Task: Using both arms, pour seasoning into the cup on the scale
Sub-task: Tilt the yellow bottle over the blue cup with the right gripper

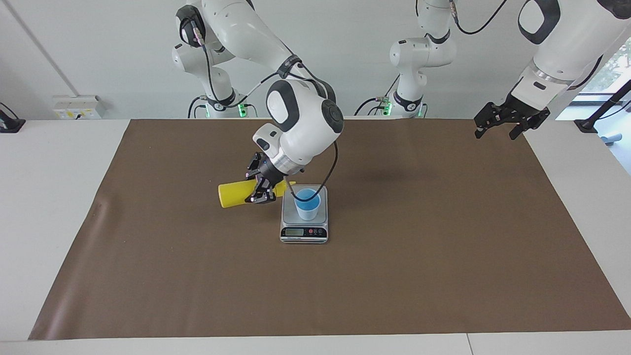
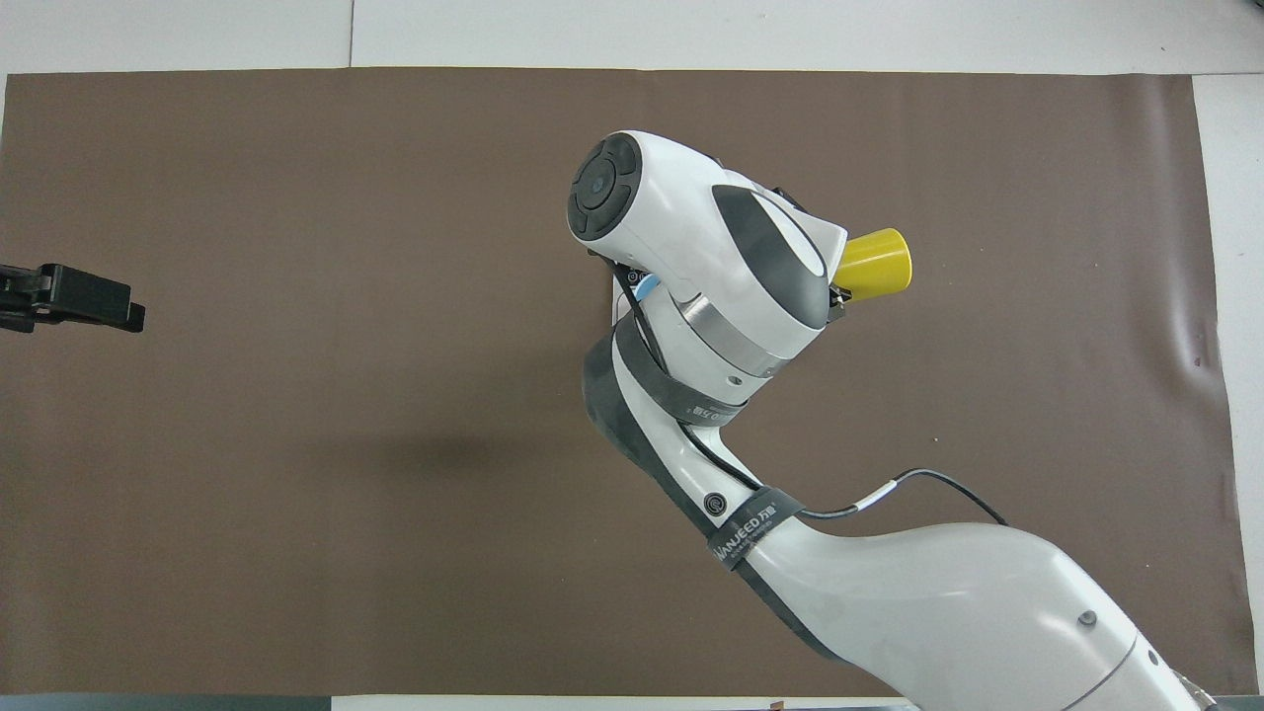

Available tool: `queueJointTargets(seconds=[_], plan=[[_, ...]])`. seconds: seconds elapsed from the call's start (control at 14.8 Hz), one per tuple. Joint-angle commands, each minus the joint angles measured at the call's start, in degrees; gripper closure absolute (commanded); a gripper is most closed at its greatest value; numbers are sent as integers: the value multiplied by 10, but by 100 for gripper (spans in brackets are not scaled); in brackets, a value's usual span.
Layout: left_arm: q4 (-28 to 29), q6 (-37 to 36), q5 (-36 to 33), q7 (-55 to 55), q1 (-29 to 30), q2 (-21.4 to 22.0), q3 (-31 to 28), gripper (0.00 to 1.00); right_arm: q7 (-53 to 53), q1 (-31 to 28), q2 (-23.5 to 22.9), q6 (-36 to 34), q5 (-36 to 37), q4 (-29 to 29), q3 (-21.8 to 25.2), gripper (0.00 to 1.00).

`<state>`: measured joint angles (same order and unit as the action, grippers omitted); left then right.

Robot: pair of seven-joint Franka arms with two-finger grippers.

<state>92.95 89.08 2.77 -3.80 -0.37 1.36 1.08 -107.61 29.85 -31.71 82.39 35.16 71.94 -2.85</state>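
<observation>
The yellow seasoning bottle (image 1: 234, 194) lies almost level in the air, gripped around its middle by my right gripper (image 1: 261, 193), which is shut on it. Its nozzle points at the light blue cup (image 1: 307, 204) and ends just short of the rim. The cup stands upright on the steel scale (image 1: 304, 231), whose display faces away from the robots. From overhead, the right arm covers most of this; only the bottle's base (image 2: 874, 265) and a sliver of the cup (image 2: 647, 287) show. My left gripper (image 1: 510, 121) (image 2: 118, 306) hangs open and empty over the mat's edge at the left arm's end.
A brown mat (image 1: 443, 246) covers most of the white table (image 1: 49, 207). The right arm's black cable (image 1: 330, 172) loops down close to the cup. A white socket box (image 1: 79, 106) sits at the table's edge near the right arm's end.
</observation>
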Motion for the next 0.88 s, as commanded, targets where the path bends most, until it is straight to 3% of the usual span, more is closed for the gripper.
queueJointTargets(seconds=[0.0, 0.34, 0.81], plan=[[1, -7, 7, -6, 4, 4, 0, 0, 20, -8, -36, -22, 34, -55, -14, 100], [1, -7, 7, -6, 4, 4, 0, 0, 21, -3, -52, -19, 61, -67, -16, 100], [1, -7, 7, -6, 4, 4, 0, 0, -18, -12, -69, 2, 46, -67, -16, 100]])
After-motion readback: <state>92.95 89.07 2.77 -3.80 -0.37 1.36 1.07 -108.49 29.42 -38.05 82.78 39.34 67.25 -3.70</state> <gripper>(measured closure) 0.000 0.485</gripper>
